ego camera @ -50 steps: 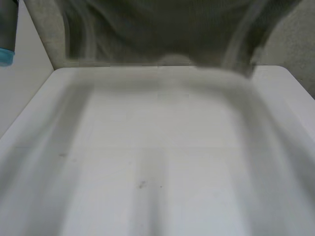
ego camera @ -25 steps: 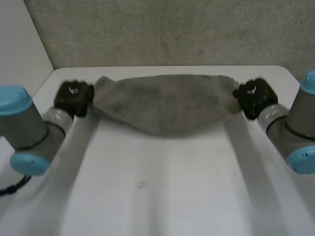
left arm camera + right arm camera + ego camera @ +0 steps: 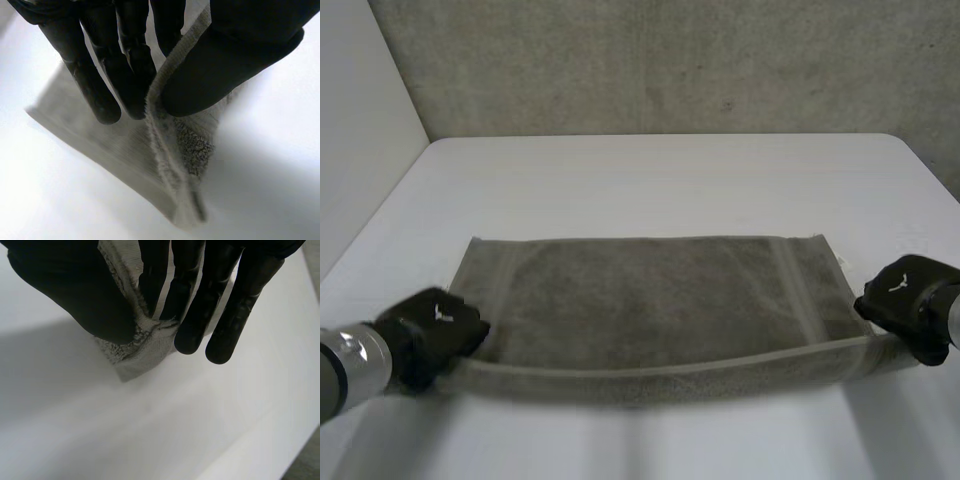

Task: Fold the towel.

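My left hand [image 3: 432, 335] pinches the grey towel [image 3: 650, 295] between straight fingers [image 3: 125, 70] and thumb at its near left corner, at the lower left of the head view. My right hand [image 3: 912, 303] pinches the near right corner the same way, at the right edge. Half a second ago I held the towel bunched and sagging in the upper half of the frame. Now it lies spread mid-frame on the white table [image 3: 650, 170], with its near edge slightly raised. I judge it laid out, ready for a fold.
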You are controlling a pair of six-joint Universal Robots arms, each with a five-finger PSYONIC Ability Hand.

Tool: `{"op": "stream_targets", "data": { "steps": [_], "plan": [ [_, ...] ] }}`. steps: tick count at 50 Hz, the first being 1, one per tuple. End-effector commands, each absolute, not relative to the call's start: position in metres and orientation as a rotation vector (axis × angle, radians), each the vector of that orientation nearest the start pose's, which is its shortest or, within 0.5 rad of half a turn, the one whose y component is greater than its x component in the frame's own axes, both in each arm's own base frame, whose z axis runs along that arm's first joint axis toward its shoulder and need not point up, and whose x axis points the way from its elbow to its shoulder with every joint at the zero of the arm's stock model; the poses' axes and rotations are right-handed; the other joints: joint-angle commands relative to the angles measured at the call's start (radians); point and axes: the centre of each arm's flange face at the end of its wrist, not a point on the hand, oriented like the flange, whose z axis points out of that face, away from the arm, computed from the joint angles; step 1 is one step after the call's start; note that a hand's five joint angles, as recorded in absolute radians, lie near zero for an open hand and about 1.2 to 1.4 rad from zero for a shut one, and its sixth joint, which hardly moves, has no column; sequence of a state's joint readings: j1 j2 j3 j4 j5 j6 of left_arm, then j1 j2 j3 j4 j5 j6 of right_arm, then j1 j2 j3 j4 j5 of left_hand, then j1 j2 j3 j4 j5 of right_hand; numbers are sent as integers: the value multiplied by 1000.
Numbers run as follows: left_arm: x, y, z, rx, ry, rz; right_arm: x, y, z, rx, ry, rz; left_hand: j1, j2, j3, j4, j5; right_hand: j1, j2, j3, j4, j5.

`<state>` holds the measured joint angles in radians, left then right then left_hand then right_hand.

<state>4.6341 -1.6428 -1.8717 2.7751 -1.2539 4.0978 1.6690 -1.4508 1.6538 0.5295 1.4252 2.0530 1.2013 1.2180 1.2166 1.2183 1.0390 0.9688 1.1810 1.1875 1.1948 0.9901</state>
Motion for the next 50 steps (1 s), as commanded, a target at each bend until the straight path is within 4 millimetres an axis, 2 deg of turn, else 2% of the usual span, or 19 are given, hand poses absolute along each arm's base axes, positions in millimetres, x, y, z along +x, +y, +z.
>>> {"op": "stream_targets", "data": {
  "steps": [1, 3, 4, 6, 7, 8, 9, 12, 14, 20, 25, 34, 35, 36, 37, 38, 42, 47, 50],
  "plan": [
    [-187, -250, 201, 1455, 2236, -1557, 175, -278, 209, -1657, 2564, -1541, 195, 178, 180, 178, 183, 428, 215, 209, 201, 232],
    [-200, -270, 194, 1429, 2233, -1643, 179, -285, 206, -1614, 2565, -1575, 195, 178, 180, 178, 183, 428, 215, 209, 201, 232],
    [-200, -270, 194, 1429, 2233, -1644, 179, -285, 206, -1614, 2565, -1576, 195, 178, 180, 178, 183, 428, 215, 209, 201, 232],
    [-206, -292, 187, 1379, 2224, -1709, 194, -296, 201, -1566, 2531, -1660, 195, 178, 180, 178, 183, 428, 215, 209, 201, 232],
    [-206, -292, 187, 1379, 2223, -1709, 194, -296, 201, -1565, 2530, -1660, 195, 178, 180, 178, 183, 428, 215, 209, 201, 232],
    [-210, -303, 183, 1360, 2209, -1733, 202, -303, 196, -1554, 2519, -1699, 195, 178, 180, 178, 183, 428, 215, 209, 201, 232],
    [-210, -303, 183, 1360, 2209, -1733, 206, -312, 191, -1548, 2520, -1743, 195, 178, 180, 178, 183, 428, 215, 209, 201, 232],
    [-214, -325, 178, 1323, 2156, -1778, 210, -320, 186, -1536, 2525, -1783, 195, 178, 180, 178, 183, 428, 215, 209, 201, 232],
    [-222, -345, 171, 1301, 2088, -1830, 216, -335, 177, -1524, 2522, -1865, 195, 178, 180, 178, 183, 428, 215, 209, 201, 232],
    [-231, -369, 157, 1265, 2036, -1847, 235, -363, 169, -1491, 2444, -2078, 195, 178, 180, 178, 183, 428, 215, 209, 201, 232],
    [-244, -394, 145, 1235, 1992, -1867, 239, -382, 163, -1456, 2442, -2199, 195, 178, 180, 178, 183, 428, 215, 209, 201, 232],
    [-258, -409, 133, 1249, 1965, -1896, 252, -394, 150, -1536, 2425, -2270, 195, 178, 180, 178, 183, 428, 215, 209, 201, 232],
    [-260, -409, 130, 1257, 1968, -1894, 252, -397, 150, -1521, 2422, -2295, 97, 80, 81, 80, 84, 202, -10, -17, -24, 6],
    [-261, -408, 128, 1261, 1968, -1892, 252, -399, 151, -1502, 2413, -2327, -515, -532, -530, -532, -527, -510, -722, -728, -736, -705],
    [-261, -408, 128, 1261, 1968, -1892, 252, -399, 151, -1501, 2413, -2327, -521, -538, -536, -538, -533, -517, -729, -735, -743, -713],
    [-264, -406, 128, 1271, 1968, -1891, 253, -401, 152, -1470, 2393, -2363, -1027, -1044, -1042, -1044, -1039, -794, -1007, -1013, -1020, -990],
    [-268, -400, 131, 1285, 1971, -1895, 254, -403, 160, -1397, 2339, -2458, -1027, -1044, -1042, -1044, -1039, -794, -1007, -1013, -1020, -990],
    [-272, -387, 151, 1295, 1957, -1920, 247, -396, 197, -1175, 2250, -2571, -1027, -1044, -1042, -1044, -1039, -794, -1007, -1013, -1020, -990],
    [-268, -374, 168, 1282, 1952, -1938, 247, -390, 205, -1133, 2217, -2571, -1027, -1044, -1042, -1044, -1039, -794, -1007, -1013, -1020, -990]
  ]
}}
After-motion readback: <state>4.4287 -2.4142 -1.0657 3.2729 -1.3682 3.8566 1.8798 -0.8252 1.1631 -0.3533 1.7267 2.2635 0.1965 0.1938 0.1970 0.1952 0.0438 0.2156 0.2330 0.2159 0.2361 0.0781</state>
